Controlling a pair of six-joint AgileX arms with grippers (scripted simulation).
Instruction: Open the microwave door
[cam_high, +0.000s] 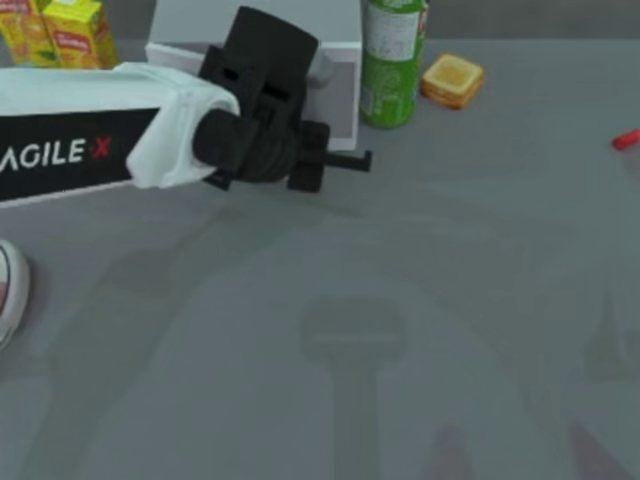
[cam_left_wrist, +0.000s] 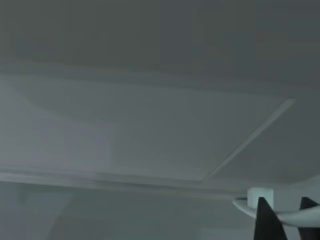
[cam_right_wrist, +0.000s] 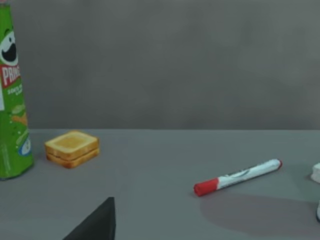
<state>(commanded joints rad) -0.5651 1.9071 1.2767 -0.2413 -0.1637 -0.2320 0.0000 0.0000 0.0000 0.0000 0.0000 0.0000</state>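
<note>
Microwave (cam_high: 340, 60) sits at upper centre of top view, at the back of the bench (cam_high: 450, 300), w/ a green can (cam_high: 392, 62) just beside it on the right. My left arm reaches in from frame left; left hand (cam_high: 345, 162) is at the front of the oven, near its right front corner. Microwave door (cam_left_wrist: 150, 130) fills the left wrist view at v. close range: grey window, pale frame line running diagonally. Two dark fingertips (cam_left_wrist: 265, 220) show at lower right of that view w/ a gap between them, set about a pale rounded part. Hand partly open; I can't confirm a firm hold on the handle edge, contact hidden.

Right hand (cam_right_wrist: 95, 225) shows only as a dark corner at the bottom of its wrist view, parked, opening not visible. That view shows toast (cam_right_wrist: 72, 148) and a red-capped marker (cam_right_wrist: 237, 177), both well apart from the oven.

Judgement: step in hand is securing the handle edge. To do it well: seat fingers fully on the edge, then pull along an arc about the hinge side, not straight back, so the oven doesn't slide. Keep clear of the can.
</note>
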